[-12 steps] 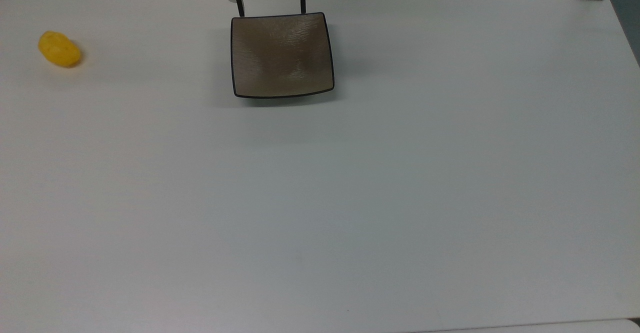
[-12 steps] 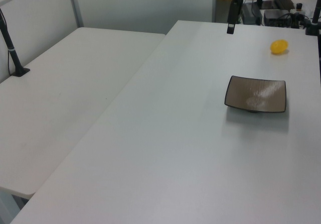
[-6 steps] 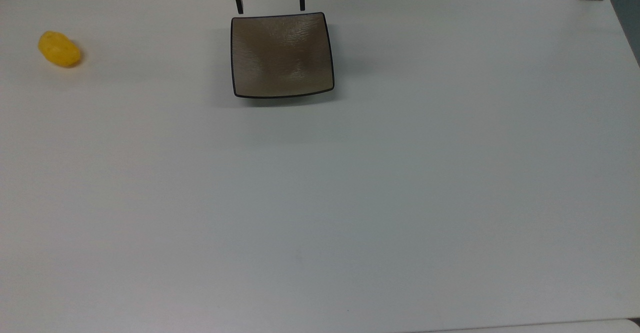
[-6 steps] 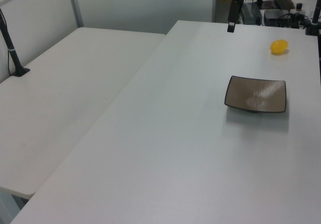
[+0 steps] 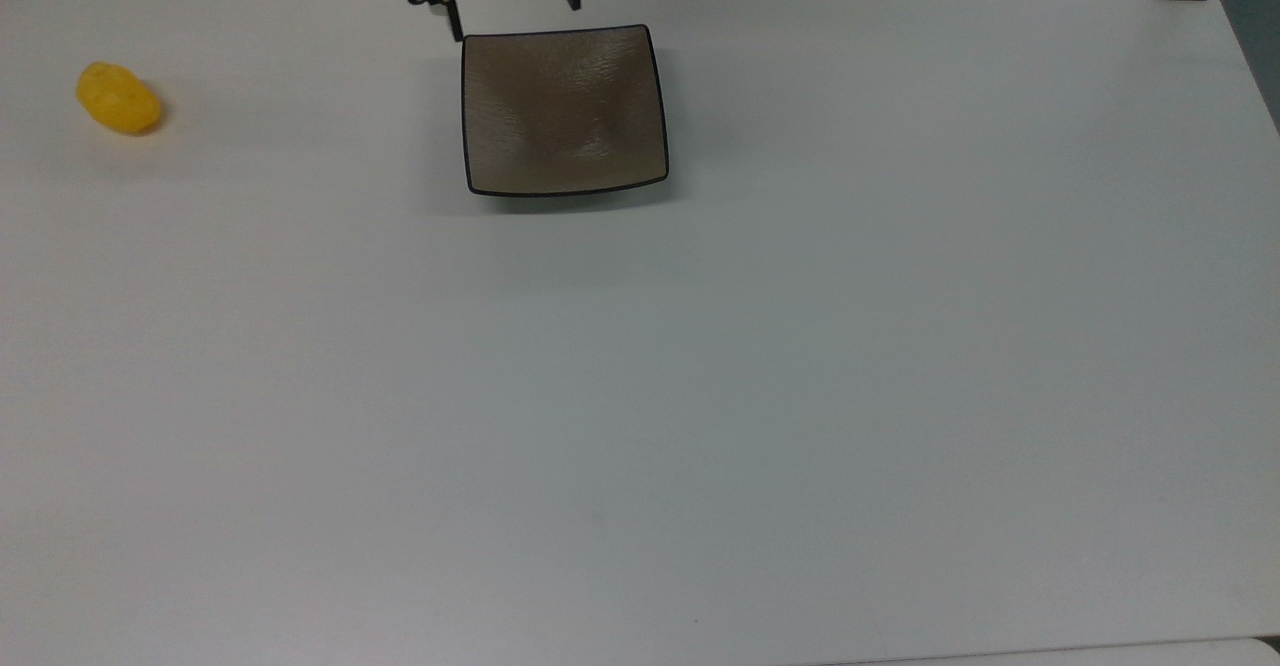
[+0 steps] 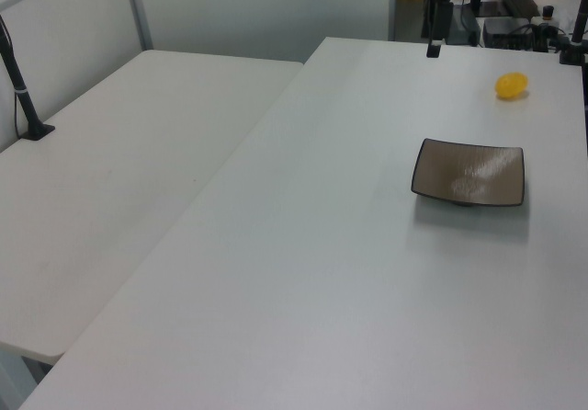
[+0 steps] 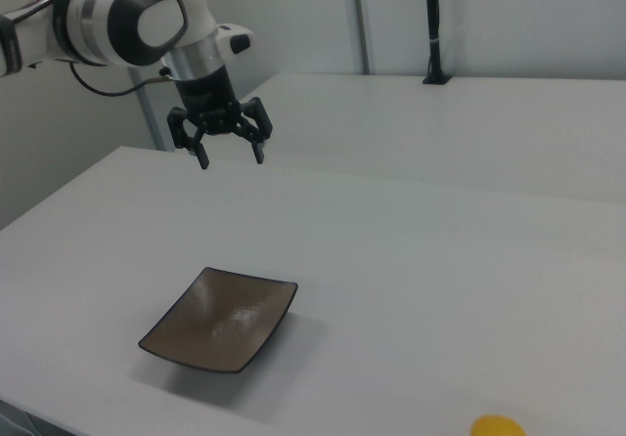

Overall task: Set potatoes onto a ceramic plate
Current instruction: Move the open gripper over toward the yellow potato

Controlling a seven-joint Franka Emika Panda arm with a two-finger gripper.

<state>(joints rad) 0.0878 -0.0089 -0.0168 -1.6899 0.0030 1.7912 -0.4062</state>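
Now the fingers [image 5: 454, 18] are spread wide with nothing between them, hanging in the air above the worktop [image 5: 700, 366] just off the far edge of the ceramic plate [image 5: 563, 111]. Compared with a second ago they have slid across: in the top view the pair sat squarely over the plate's far rim, and now both tips sit further toward the top view's left, the nearer one just at the plate's corner. They also look a little turned, at about the same height as before. The gripper [image 7: 231, 154] in the right view hangs from the white arm [image 7: 137, 21] well above the surface, tips pointing down.

Outward from there, the plate lies flat and bare, exactly where it was. The potato [image 5: 118, 98] has not stirred either; it rests on the worktop well apart from the plate, far off toward the top view's left edge, and in the left view it sits beyond the plate near the far side.

To my eye this shift means the arm has begun travelling toward the potato, so the task is only at its opening reach: nothing picked up, nothing placed. Most of the sideways travel remains, then a descent over the lumpy yellow body, which may roll if the fingers close off-centre.
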